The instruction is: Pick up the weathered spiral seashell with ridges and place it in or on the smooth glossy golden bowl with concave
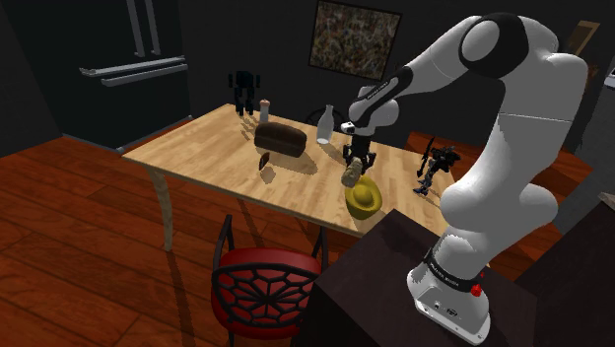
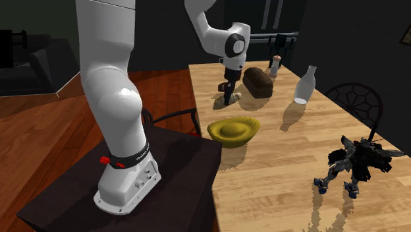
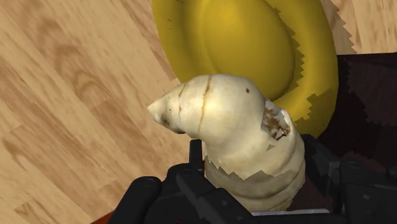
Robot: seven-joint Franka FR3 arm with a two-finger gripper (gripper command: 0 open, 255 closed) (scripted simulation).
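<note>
My black gripper (image 1: 356, 161) is shut on a pale, ridged spiral seashell (image 1: 350, 176) with brown chips. It hangs in the air above the wooden table (image 1: 207, 148), just short of the glossy golden bowl (image 1: 363, 198) at the table's near edge. In the second exterior view the gripper (image 2: 228, 91) holds the shell (image 2: 233, 97) beyond the bowl (image 2: 232, 130). In the wrist view the shell (image 3: 229, 127) is clasped between the fingers, its pointed tip sticking out past them. The bowl's hollow (image 3: 254, 44) lies ahead of the shell.
A dark loaf (image 1: 281, 138), a glass bottle (image 1: 325, 125), a small bottle (image 1: 264, 108) and a black toy robot (image 1: 243, 91) stand farther back. Another toy robot (image 1: 435, 168) stands beyond the bowl. A red chair (image 1: 264, 286) and the dark stand (image 1: 394, 286) border the near edge.
</note>
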